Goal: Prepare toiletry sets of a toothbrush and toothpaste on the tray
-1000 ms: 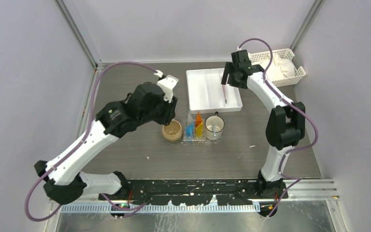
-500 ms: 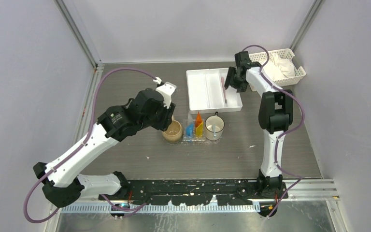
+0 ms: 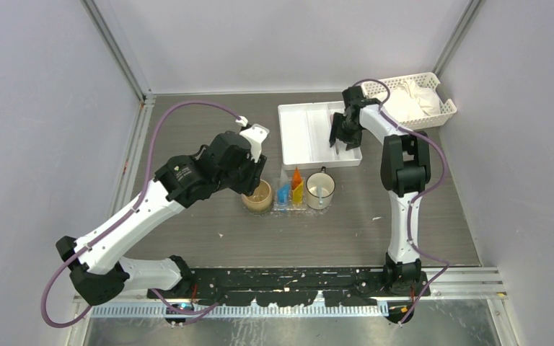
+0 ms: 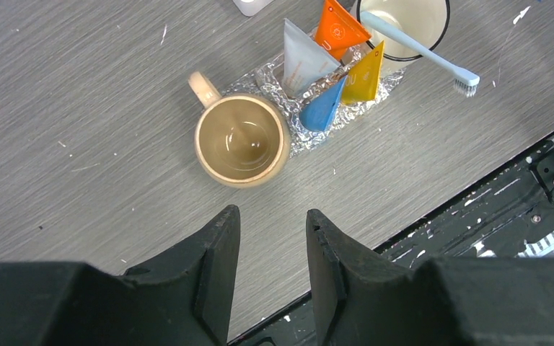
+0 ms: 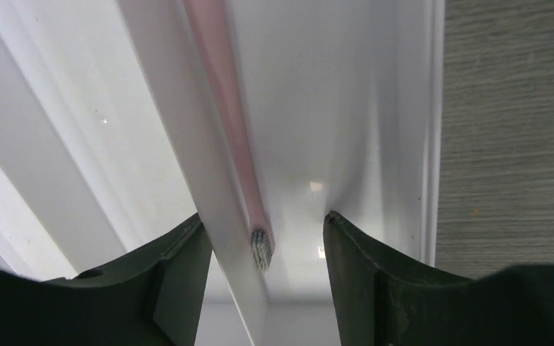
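Note:
Several toothpaste tubes stand on the small clear tray (image 4: pixel 297 138): orange (image 4: pixel 337 29), grey (image 4: pixel 299 61), yellow (image 4: pixel 366 72) and blue (image 4: pixel 323 108). From above the tray (image 3: pixel 283 206) sits between two mugs. A light blue toothbrush (image 4: pixel 418 50) leans out of the white mug (image 3: pixel 320 191). My left gripper (image 4: pixel 273 216) hangs open and empty above the table, just near of the tan mug (image 4: pixel 242 140). A pink toothbrush (image 5: pixel 223 108) lies along the divider of the white compartmented tray (image 3: pixel 303 137). My right gripper (image 5: pixel 264 218) is open, its jaws either side of the brush head without touching it.
A white slotted basket (image 3: pixel 418 101) with white cloth stands at the back right, close behind the right wrist. The black base rail (image 4: pixel 476 209) runs along the near table edge. Grey walls enclose the table on three sides.
The right gripper has turned and lowered into the white compartmented tray over the pink toothbrush, its jaws a little narrower. The left arm has lowered slightly, beside the tan mug.

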{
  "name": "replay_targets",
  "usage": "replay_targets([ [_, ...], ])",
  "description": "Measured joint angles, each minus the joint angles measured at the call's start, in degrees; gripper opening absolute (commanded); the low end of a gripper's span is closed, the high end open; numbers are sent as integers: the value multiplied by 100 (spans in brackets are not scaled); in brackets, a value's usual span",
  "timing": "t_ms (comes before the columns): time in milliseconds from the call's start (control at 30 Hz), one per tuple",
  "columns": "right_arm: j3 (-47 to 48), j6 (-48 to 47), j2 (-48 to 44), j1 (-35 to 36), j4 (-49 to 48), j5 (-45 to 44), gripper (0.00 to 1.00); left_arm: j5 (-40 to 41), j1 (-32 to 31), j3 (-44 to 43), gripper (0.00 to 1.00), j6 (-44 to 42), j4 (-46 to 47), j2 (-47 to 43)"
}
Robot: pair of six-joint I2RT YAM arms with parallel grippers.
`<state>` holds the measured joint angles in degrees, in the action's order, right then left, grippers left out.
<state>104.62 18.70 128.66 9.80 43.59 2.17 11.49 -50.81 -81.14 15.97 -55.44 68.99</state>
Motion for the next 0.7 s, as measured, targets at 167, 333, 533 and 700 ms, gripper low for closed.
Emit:
replay_targets([
  [167,-254,-26,-127,24,-260,15,69,-7,33,4,39,-37,31,0],
  [333,-693,39,-396,22,-715,415,71,-9,101,68,39,-120,46,0],
  [533,-968,260,-697,17,-1130,896,69,-17,173,173,38,-151,59,0],
  [700,-990,374,-927,24,-1342,918,62,-55,223,197,37,-166,59,0],
])
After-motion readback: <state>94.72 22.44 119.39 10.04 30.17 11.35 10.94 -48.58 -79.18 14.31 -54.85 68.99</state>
